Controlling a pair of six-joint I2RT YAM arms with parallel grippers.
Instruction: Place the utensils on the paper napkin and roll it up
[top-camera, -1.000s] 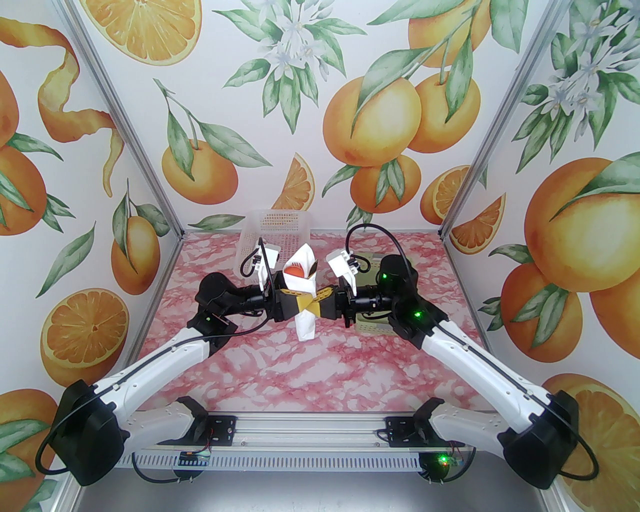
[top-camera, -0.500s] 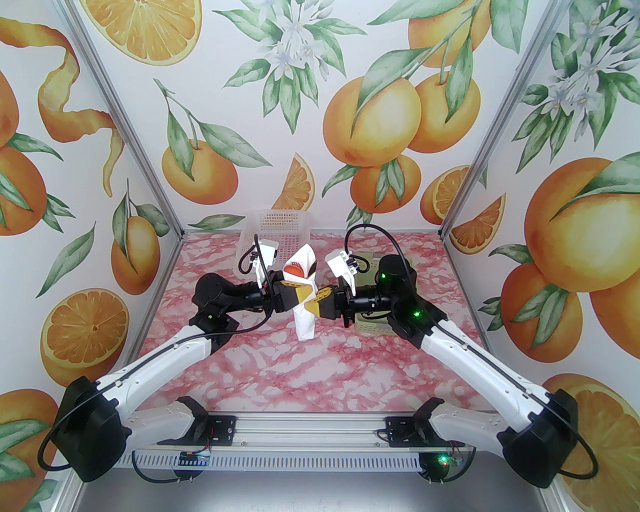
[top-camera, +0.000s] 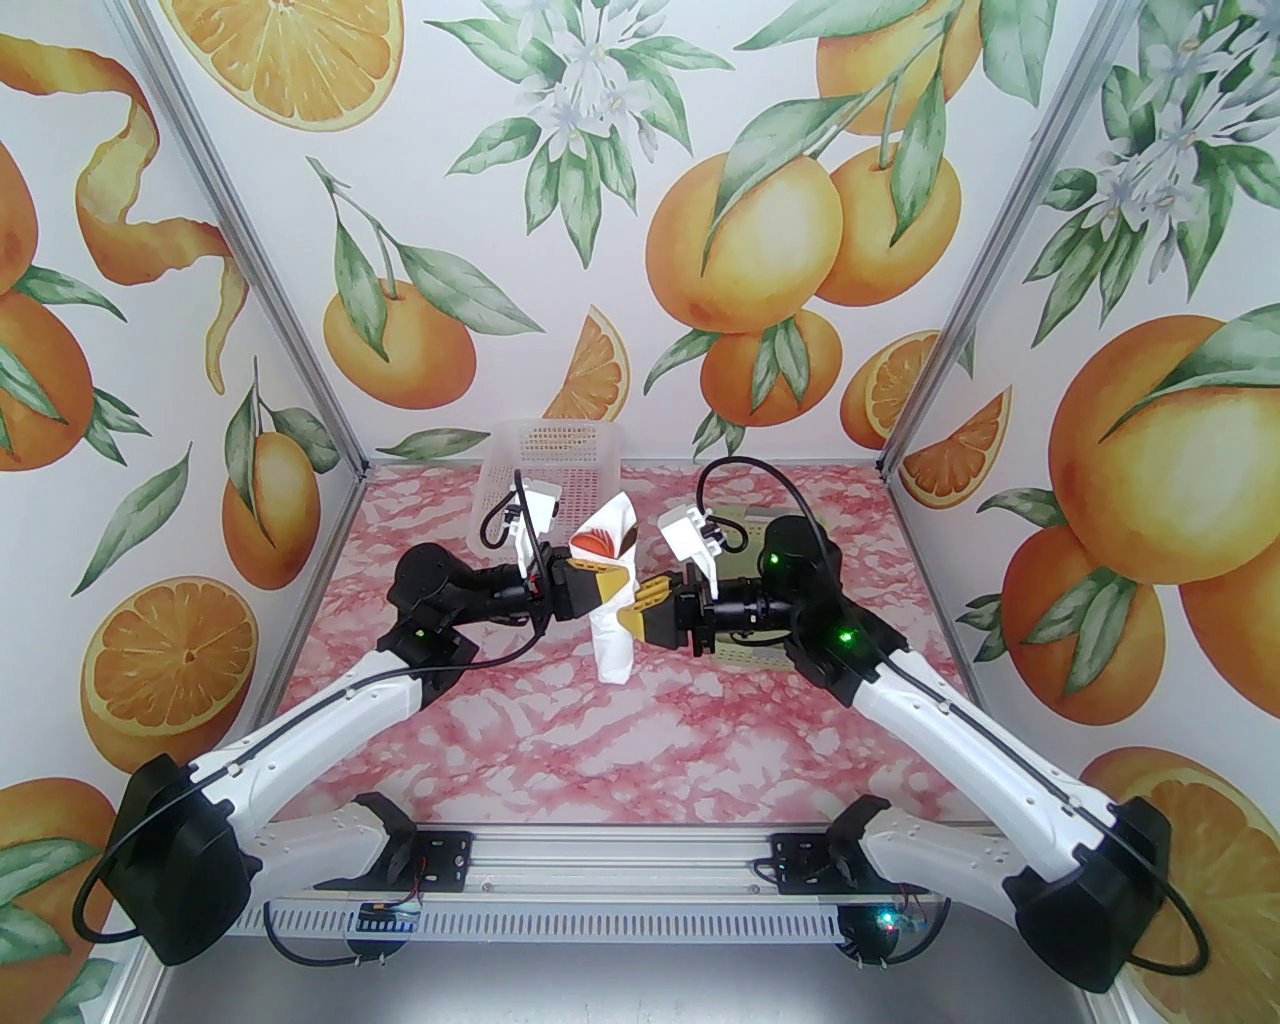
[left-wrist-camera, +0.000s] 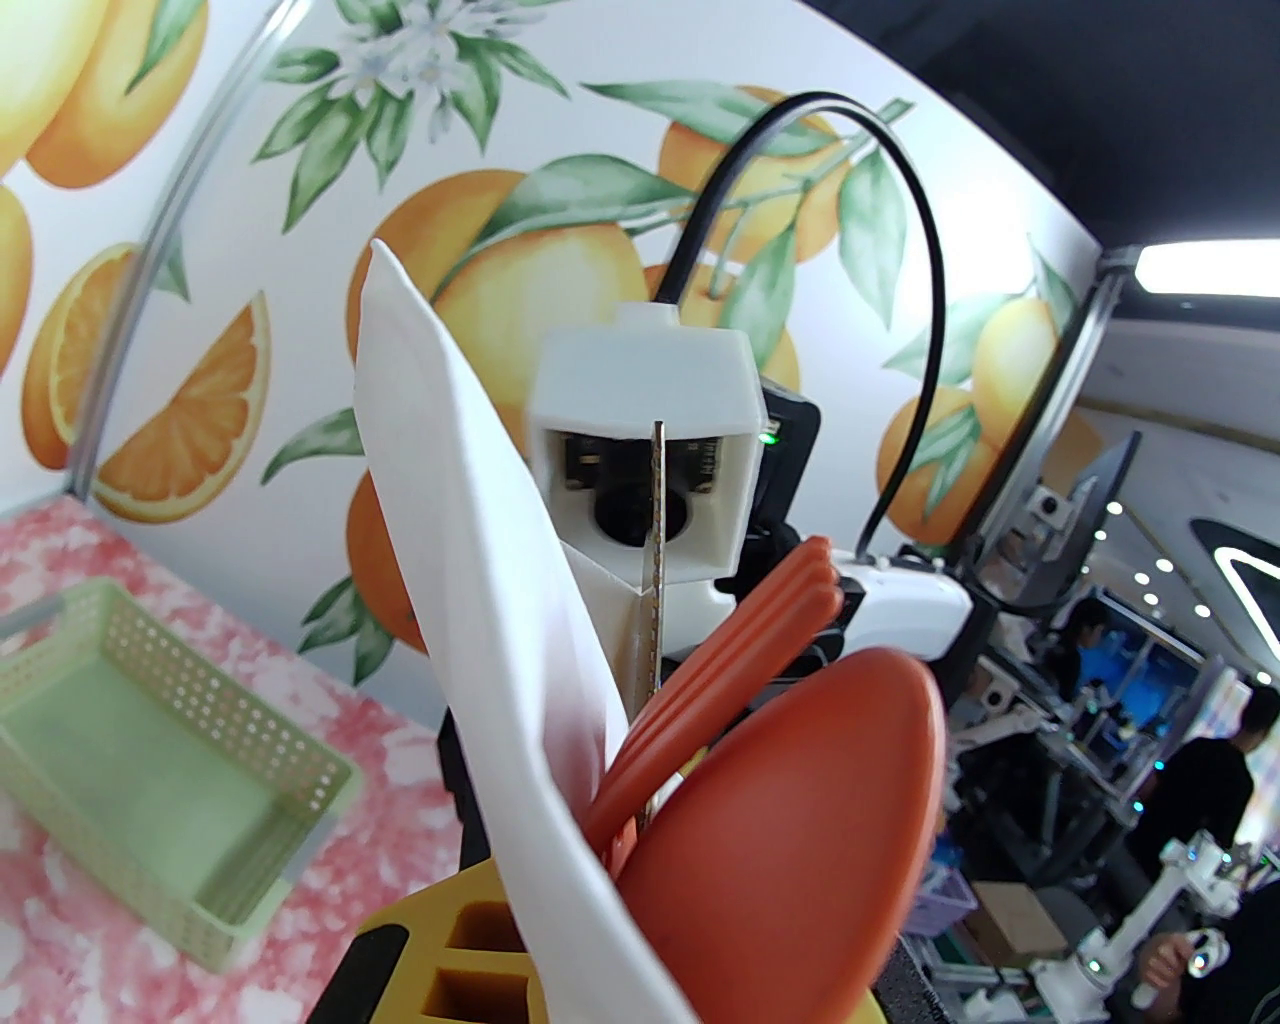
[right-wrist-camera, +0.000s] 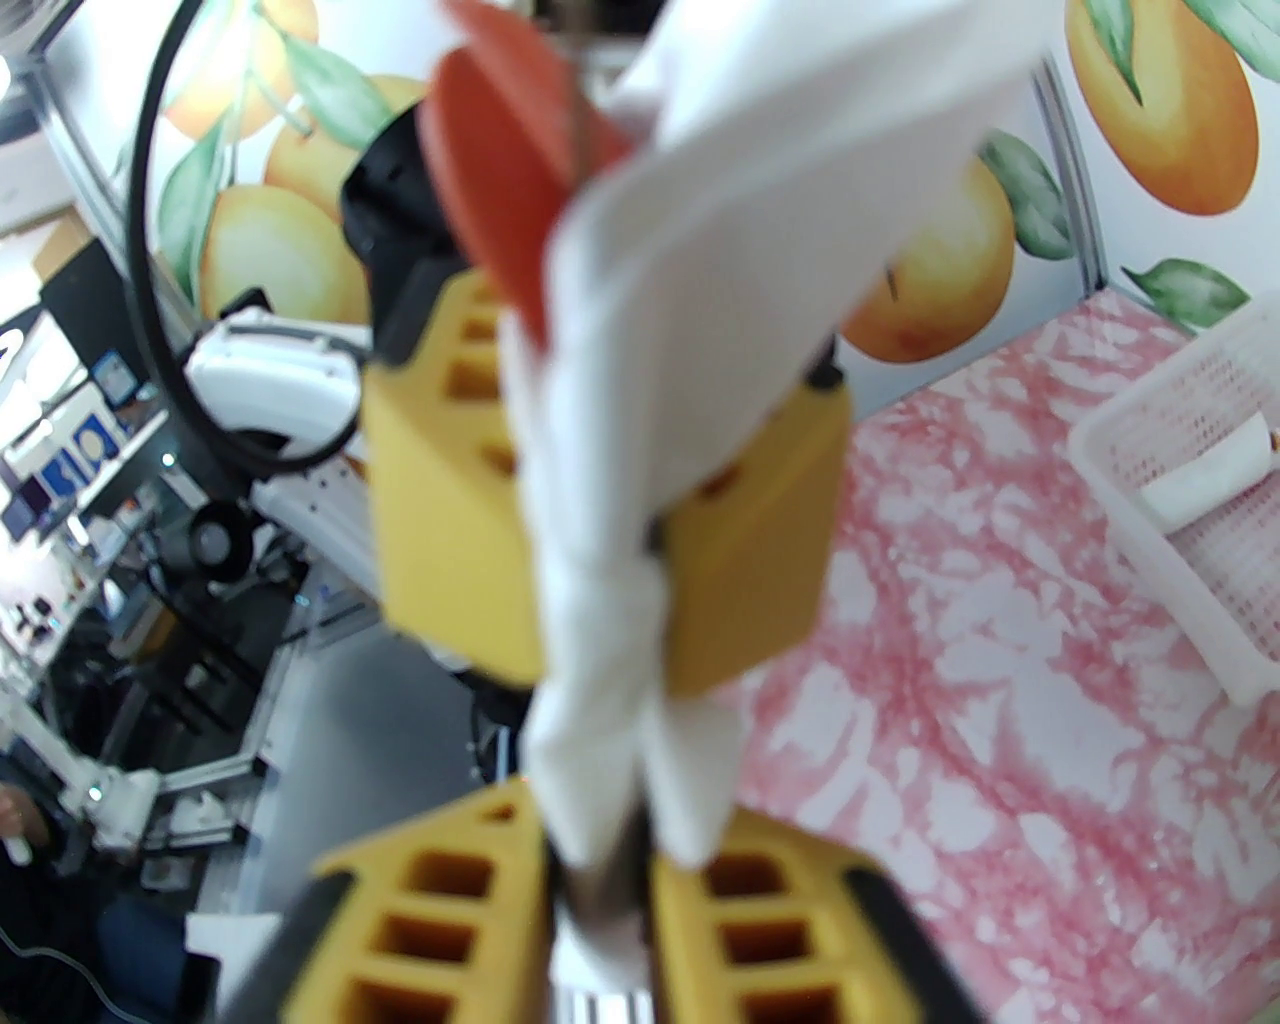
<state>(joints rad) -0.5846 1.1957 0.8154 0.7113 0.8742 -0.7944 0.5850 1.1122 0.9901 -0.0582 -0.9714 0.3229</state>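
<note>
The paper napkin (top-camera: 612, 610) is a white cone-like roll held upright in the air over the middle of the table. The utensils stick out of its top: a red-orange spoon (left-wrist-camera: 800, 830), an orange fork (left-wrist-camera: 720, 680) and a thin serrated knife blade (left-wrist-camera: 655, 600). My left gripper (top-camera: 598, 592) is shut on the roll's middle from the left, its yellow fingers (right-wrist-camera: 450, 480) pressing both sides. My right gripper (top-camera: 642, 612) reaches in from the right. Its jaws stand slightly apart around the napkin's lower end (right-wrist-camera: 600, 780), between its fingers (right-wrist-camera: 430, 900).
A white mesh basket (top-camera: 555, 450) at the back left holds another white paper roll (right-wrist-camera: 1200, 480). A pale green basket (left-wrist-camera: 150, 750) sits on the pink marble table under my right arm (top-camera: 745, 658). Fruit-print walls close in three sides.
My left gripper has closed on the roll. My right gripper, shut on it before, has loosened and drawn back a little to the right. The roll stays upright in the air.
</note>
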